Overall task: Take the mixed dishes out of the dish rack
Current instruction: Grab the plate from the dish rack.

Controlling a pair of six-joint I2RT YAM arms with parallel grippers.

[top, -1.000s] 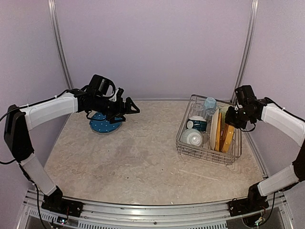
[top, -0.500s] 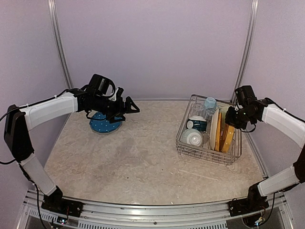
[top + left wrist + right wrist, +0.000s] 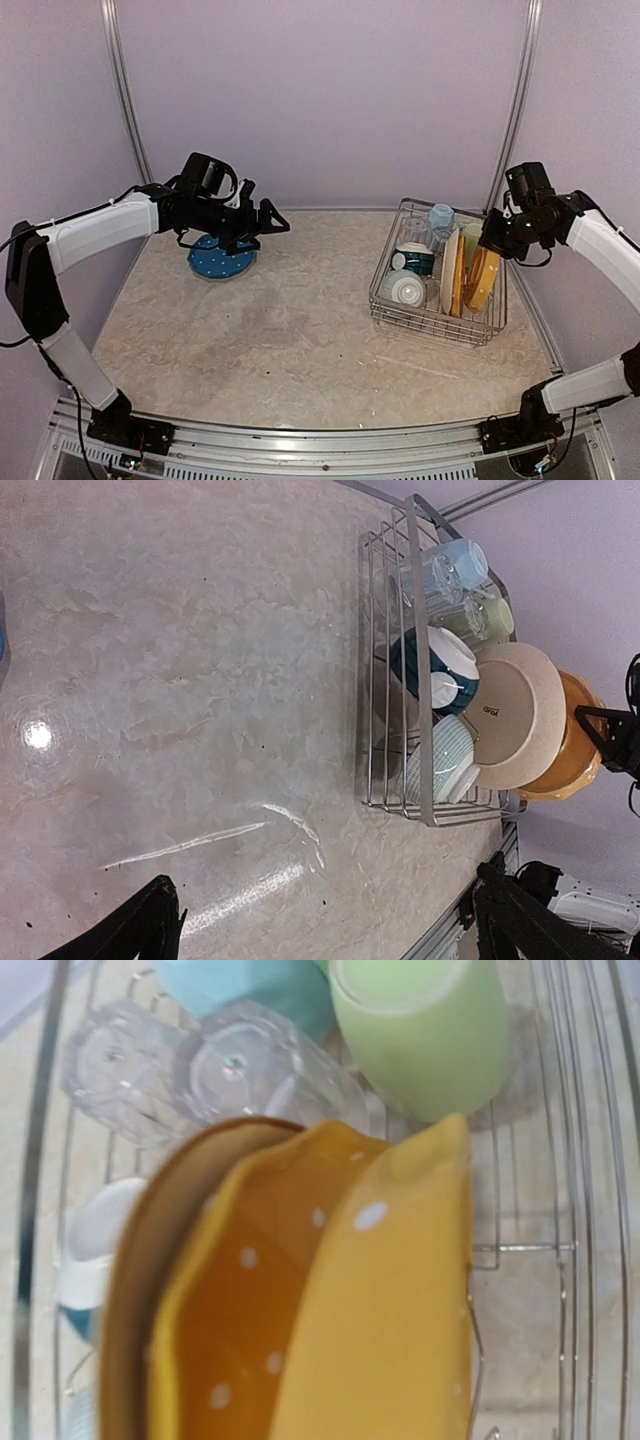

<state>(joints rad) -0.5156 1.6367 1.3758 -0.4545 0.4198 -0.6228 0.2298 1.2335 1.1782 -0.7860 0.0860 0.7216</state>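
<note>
Left pincer (image 3: 268, 222) hangs above the worktop (image 3: 300, 340) near its far left corner. Its two fingers (image 3: 150, 925) stand wide apart with nothing between them. Just behind and below it, a blue plate (image 3: 220, 263) with pale dots lies flat on the surface, close to that same corner.

The dish rack (image 3: 436, 323) sits by the right edge, toward the far right corner. Along its right side, yellow-orange plates (image 3: 482, 283) with white dots stand on edge, and a cream plate (image 3: 450, 270) stands on edge against their left. Left of the cream plate are two teal-and-white bowls on their sides: a dark teal one (image 3: 414, 260) farther back and a striped one (image 3: 404, 290) nearer the front. At the far end of the rack are a light blue mug (image 3: 441, 215) and a pale green mug (image 3: 425, 1030). Two clear glass tumblers (image 3: 255, 1075) sit beside them.

The right pincer (image 3: 493, 243) is at the top rim of the outermost yellow-orange plate. Its fingers do not show in its own wrist view, which the plates fill. They are clamped on the rim.
</note>
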